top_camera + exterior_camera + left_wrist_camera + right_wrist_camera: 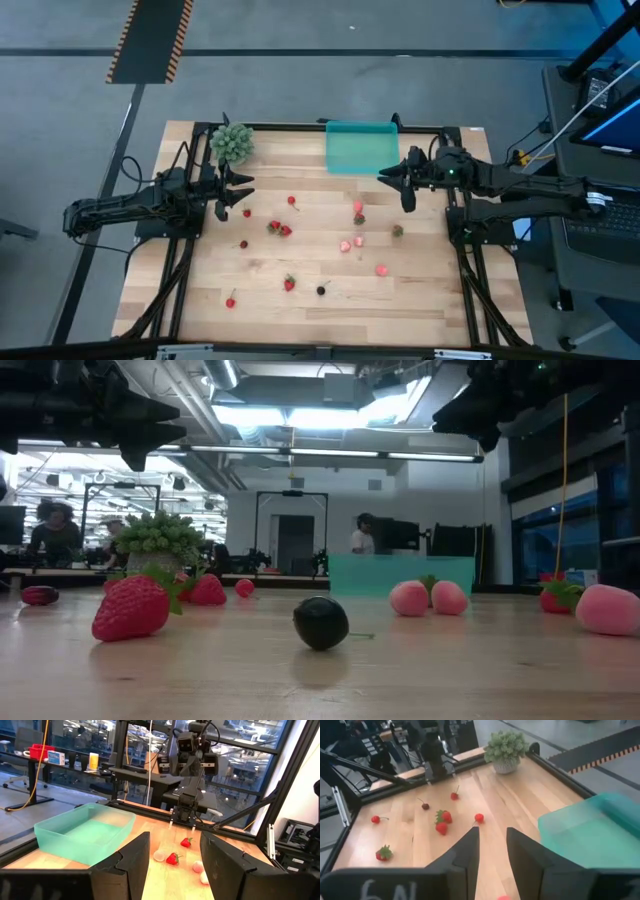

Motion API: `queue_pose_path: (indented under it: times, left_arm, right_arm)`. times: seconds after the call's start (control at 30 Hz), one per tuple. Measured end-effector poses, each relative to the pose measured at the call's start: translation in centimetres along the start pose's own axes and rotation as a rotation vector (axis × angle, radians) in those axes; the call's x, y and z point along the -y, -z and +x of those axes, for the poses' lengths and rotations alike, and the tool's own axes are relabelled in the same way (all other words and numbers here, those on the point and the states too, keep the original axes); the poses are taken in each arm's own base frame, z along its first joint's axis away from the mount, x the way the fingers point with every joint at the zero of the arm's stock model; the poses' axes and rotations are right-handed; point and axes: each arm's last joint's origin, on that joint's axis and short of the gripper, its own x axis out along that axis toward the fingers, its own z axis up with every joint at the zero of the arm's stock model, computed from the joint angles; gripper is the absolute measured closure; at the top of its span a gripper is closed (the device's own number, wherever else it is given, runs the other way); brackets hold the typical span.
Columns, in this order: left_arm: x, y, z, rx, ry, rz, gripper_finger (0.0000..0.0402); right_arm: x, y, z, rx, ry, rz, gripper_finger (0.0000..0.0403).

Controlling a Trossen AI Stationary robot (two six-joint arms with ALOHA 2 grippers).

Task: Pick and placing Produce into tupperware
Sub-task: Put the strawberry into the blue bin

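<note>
Centrally, scattered produce; tupperware far-edge.

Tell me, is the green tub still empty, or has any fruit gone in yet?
Empty. The green tub shows a bare floor from above and from the left wrist camera, and the fruit still lies scattered on the table.

The left gripper has its jaws parted with nothing between them. Beyond the gap lie two strawberries and pale pink fruit pieces. The teal tupperware tray sits empty outside one jaw.
</note>
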Motion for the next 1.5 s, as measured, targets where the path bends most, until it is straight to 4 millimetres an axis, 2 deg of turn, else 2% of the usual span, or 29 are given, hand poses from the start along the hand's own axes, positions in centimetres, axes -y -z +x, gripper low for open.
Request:
queue_pose_path:
  times: [0.13,0.4,0.57,1.17,1.37,1.5]
  left_arm:
    - [0.0,0.0,0.0,0.000,0.000,0.000,0.0234]
    - [0.0,0.0,0.0,0.000,0.000,0.000,0.0234]
    - [0.0,0.0,0.0,-0.001,0.000,0.000,0.0234]
    - [0.1,-0.3,0.0,0.031,0.007,0.025,0.0234]
    - [-0.1,-0.2,0.0,0.034,-0.038,-0.077,0.0234]
    - [-0.1,-0.3,0.0,0.037,-0.042,-0.077,0.0234]
  right_arm:
    - [0.1,0.3,0.6,-0.024,0.005,-0.043,0.0286]
    - [0.2,0.6,1.6,-0.056,0.011,-0.082,0.0207]
    - [0.2,0.8,1.7,-0.070,0.014,-0.081,0.0176]
    - [0.2,0.8,1.7,-0.069,0.013,-0.081,0.0169]
    - [0.2,0.8,1.7,-0.069,0.013,-0.081,0.0169]
    - [0.2,0.8,1.7,-0.068,0.013,-0.081,0.0169]
